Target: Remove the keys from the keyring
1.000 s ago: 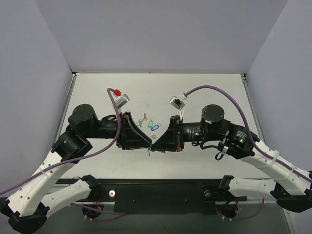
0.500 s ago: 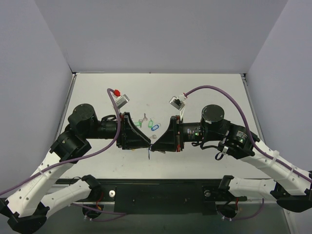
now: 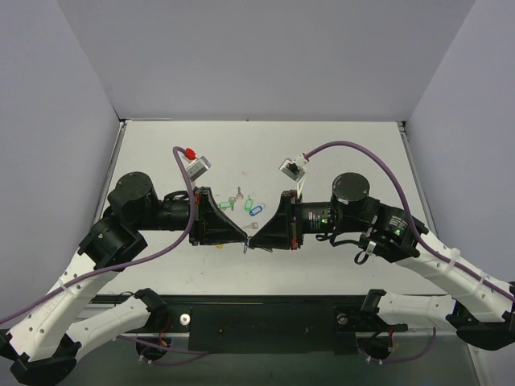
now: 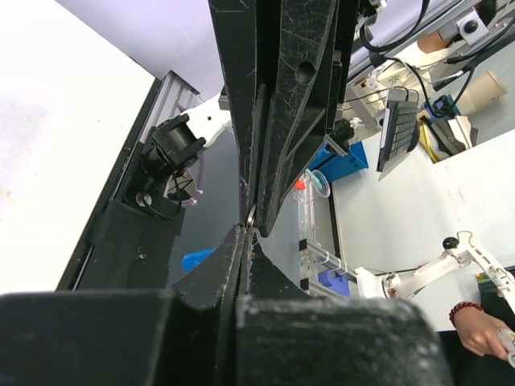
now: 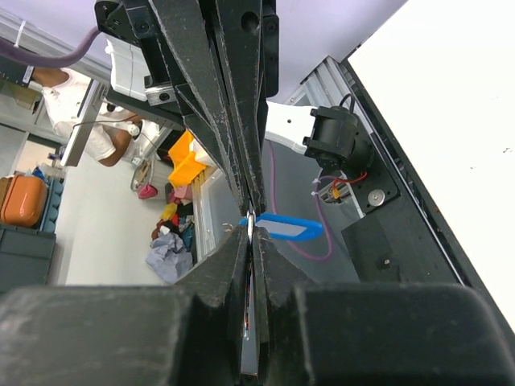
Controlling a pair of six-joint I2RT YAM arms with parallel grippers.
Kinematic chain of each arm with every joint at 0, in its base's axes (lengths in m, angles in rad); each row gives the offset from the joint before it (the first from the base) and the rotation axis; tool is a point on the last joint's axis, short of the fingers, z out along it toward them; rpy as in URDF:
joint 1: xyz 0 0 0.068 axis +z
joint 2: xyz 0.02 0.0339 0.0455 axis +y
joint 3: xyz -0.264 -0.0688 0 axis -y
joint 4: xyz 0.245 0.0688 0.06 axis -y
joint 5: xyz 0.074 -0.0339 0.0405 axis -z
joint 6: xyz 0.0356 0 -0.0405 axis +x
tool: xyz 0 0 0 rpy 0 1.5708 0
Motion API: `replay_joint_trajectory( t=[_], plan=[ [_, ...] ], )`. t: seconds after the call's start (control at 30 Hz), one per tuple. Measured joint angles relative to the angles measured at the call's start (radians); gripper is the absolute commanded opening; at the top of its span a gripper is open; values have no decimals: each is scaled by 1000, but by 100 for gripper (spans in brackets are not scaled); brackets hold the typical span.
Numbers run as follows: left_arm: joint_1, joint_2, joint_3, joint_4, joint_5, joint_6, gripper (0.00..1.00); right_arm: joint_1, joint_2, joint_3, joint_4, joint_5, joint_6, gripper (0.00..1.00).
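Keyring (image 5: 282, 227) hangs above the table (image 3: 338, 161) where my grippers meet tip to tip: right gripper (image 3: 252, 244) pinched shut on it, left gripper (image 3: 245, 240) clamped shut right there too. A green tag (image 3: 248, 203) and a blue tag (image 3: 256, 210) lie just behind; walls (image 3: 257, 56) well apart.

The flat white matte worktop (image 3: 338, 153) is enclosed on three sides by plain pale lavender-grey wall panels: the back panel (image 3: 257, 56), the left panel (image 3: 48, 121) and the right panel (image 3: 475, 96). A black metal rail (image 3: 265, 315) runs along the near edge. Lighting is even and diffuse; shadows are soft.
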State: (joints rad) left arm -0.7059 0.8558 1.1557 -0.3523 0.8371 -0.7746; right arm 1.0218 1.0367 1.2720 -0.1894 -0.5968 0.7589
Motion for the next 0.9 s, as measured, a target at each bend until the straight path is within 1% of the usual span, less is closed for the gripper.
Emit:
replay_joint_trajectory(
  t=[0.03,0.07,0.1,0.17,0.27,0.37,0.5,0.7,0.9],
  plan=[
    [0,-1,0,0,0,0,0,0,0,-1,3,0,0,0],
    [0,-1,0,-1,0,1,0,0,0,-2,5,-1,0,7],
    [0,-1,0,0,0,0,0,0,0,-2,6,-1,0,22],
    [1,-1,0,0,-1,0,0,0,0,-3,7,-2,8,32],
    [1,-1,0,0,-7,-1,0,0,-2,-4,16,-11,8,33],
    [1,-1,0,0,-11,-1,0,0,-12,-11,18,-12,7,32],
    [1,-1,0,-1,-16,0,0,0,-34,-20,21,-12,6,26],
    [1,-1,0,0,-15,-1,0,0,-41,-23,21,-11,6,25],
    [1,-1,0,3,-15,-5,0,0,-28,-24,21,-12,6,19]
  ],
)
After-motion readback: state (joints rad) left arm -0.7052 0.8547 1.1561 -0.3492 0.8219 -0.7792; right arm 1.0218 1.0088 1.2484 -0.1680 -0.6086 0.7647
